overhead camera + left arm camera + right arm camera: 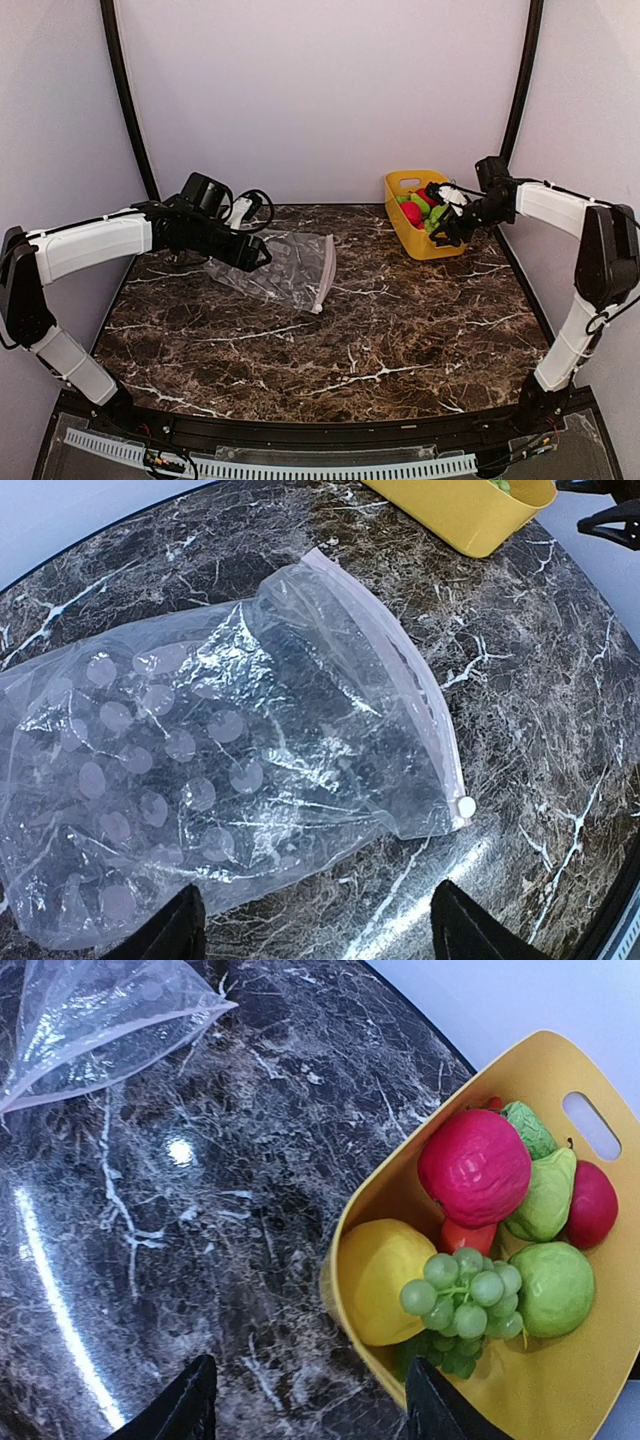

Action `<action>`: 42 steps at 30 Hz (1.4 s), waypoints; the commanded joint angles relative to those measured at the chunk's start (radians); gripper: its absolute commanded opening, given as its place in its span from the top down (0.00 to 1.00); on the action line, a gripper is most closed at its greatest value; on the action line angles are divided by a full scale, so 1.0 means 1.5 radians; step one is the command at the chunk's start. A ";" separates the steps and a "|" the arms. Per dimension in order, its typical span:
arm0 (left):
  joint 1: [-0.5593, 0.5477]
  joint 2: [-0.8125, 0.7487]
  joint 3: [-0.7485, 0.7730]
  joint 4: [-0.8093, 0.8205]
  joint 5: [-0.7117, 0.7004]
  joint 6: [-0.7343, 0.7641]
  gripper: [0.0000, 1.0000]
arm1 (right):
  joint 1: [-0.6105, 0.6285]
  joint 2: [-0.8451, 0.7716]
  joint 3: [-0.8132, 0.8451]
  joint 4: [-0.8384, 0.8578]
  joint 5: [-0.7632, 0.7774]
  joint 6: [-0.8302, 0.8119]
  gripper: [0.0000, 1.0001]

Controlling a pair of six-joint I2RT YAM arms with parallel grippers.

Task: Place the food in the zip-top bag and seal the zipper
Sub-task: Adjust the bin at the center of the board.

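Observation:
The clear zip-top bag [285, 268] lies flat on the marble table, left of centre; it fills the left wrist view [200, 760] and its corner shows in the right wrist view [90, 1020]. Its pale zipper [405, 675] runs along the right edge, with a white slider [466, 806] at the near end. The food [480, 1250] sits in the yellow basket [418, 235]: a red round fruit, a yellow one, green grapes, green ones. My left gripper [262, 255] is open and empty above the bag's left part. My right gripper [438, 232] is open and empty over the basket's near rim.
The yellow basket [375, 1185] stands at the table's back right, near the right wall. Its corner shows in the left wrist view [470, 515]. Bare dark marble [380, 340] lies between bag and basket and toward the front. Flat walls close the back and sides.

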 commanded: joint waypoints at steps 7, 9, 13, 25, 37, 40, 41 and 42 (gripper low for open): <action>-0.002 -0.035 0.000 -0.007 -0.003 0.002 0.23 | 0.002 0.164 0.141 -0.021 0.062 -0.071 0.41; -0.002 -0.035 -0.001 -0.006 -0.008 0.004 0.23 | 0.004 0.174 0.147 -0.034 0.058 -0.084 0.46; -0.002 -0.035 -0.001 -0.007 -0.011 0.006 0.23 | 0.010 0.159 0.145 -0.090 0.035 -0.116 0.59; -0.002 -0.023 0.002 -0.009 0.023 0.011 0.25 | 0.114 -0.052 -0.060 -0.197 0.012 -0.159 0.83; -0.056 -0.002 0.050 -0.003 0.024 -0.027 0.24 | 0.120 -0.166 -0.094 -0.119 0.057 -0.102 0.55; -0.070 0.008 0.069 -0.019 0.014 -0.035 0.24 | 0.087 -0.105 -0.041 -0.102 0.074 -0.113 0.45; -0.072 0.008 0.070 -0.020 0.009 -0.036 0.24 | 0.076 -0.069 -0.020 -0.101 0.078 -0.119 0.43; -0.075 0.006 0.069 -0.019 0.007 -0.040 0.24 | 0.067 -0.045 -0.001 -0.101 0.084 -0.125 0.42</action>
